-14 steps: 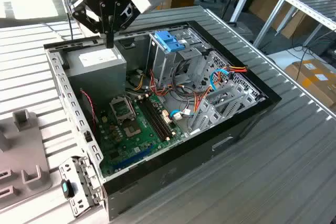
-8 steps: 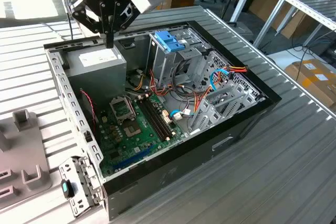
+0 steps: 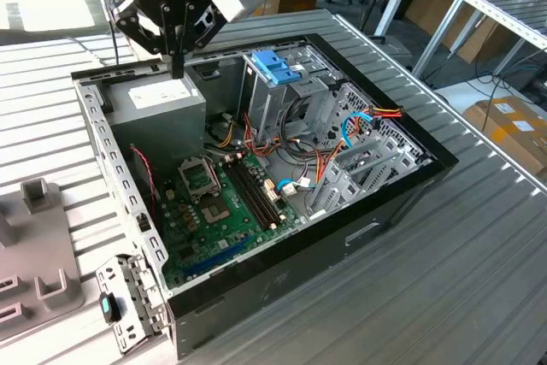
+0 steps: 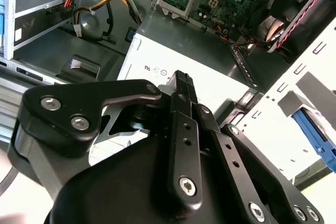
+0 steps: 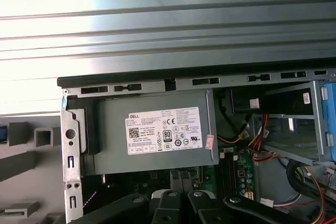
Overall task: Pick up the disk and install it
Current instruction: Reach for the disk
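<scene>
My gripper point(image 3: 178, 64) hangs over the back corner of the open computer case point(image 3: 402, 203), at the exterior view's left. It is just above the grey power-supply box point(image 3: 158, 104) with the white sticker point(image 5: 164, 131). The black fingers point(image 4: 182, 85) are shut together with nothing between them. The disk is out of view. A blue plastic piece point(image 4: 314, 132) shows beside the case wall in the second wrist view; I cannot tell what it belongs to. The metal drive cage with its blue handle point(image 3: 277, 67) stands in the case's middle back.
The motherboard point(image 3: 222, 203) lies on the case floor, with coloured cables point(image 3: 359, 121) towards the exterior view's right. A grey fixture point(image 3: 34, 237) sits on the ribbed metal table point(image 3: 479, 279) outside the case wall. Desks and cardboard boxes stand beyond.
</scene>
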Available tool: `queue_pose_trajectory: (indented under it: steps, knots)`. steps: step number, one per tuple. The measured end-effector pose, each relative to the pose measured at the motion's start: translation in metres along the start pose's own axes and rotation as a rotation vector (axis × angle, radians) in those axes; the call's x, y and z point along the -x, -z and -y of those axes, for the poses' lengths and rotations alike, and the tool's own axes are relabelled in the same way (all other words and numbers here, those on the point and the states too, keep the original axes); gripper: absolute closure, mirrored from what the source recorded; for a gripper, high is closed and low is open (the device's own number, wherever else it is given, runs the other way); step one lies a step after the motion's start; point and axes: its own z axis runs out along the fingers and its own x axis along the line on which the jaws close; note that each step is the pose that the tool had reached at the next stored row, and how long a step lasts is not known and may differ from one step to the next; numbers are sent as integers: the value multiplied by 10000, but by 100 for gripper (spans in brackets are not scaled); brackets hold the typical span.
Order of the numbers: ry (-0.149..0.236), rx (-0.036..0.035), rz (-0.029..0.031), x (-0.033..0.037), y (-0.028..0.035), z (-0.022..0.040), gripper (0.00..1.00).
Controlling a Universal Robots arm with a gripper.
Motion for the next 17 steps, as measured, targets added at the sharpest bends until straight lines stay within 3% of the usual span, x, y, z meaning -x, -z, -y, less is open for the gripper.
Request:
queue_pose_trajectory:
  steps: [17]
  knots:
    - [0,0,0,-47,1,4,89]
